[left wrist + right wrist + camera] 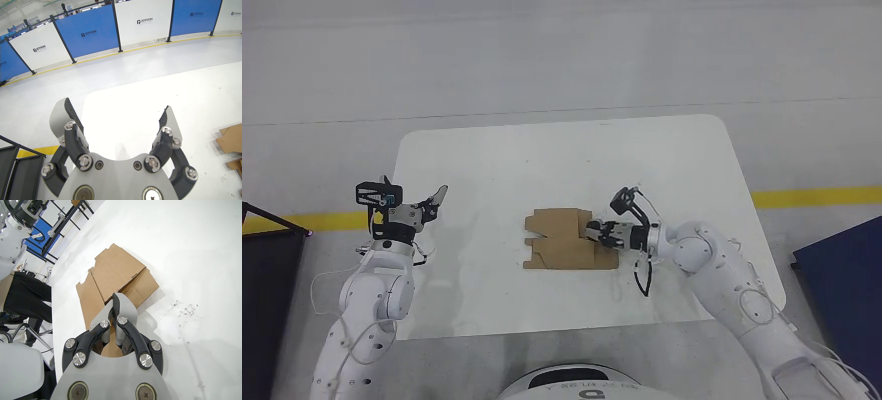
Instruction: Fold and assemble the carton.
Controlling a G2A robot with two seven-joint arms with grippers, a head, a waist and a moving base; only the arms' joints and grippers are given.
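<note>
Reaching to the flat carton [564,240] at mid-table [642,160] with the right gripper [114,306], jaws shut on nothing. Holding the left gripper [117,103] spread wide, empty, near the table's left edge. Facing logo-printed fence panels [143,22].

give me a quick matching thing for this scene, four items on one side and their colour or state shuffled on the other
Column one:
1. left gripper
2. right gripper
3. carton
4. table

Column two:
a. brown, lying near the middle of the table
b. white, with rounded corners
c. open, over bare table with nothing between its fingers
d. shut and empty, at an edge of the carton

Pairs: 1-c, 2-d, 3-a, 4-b
</note>
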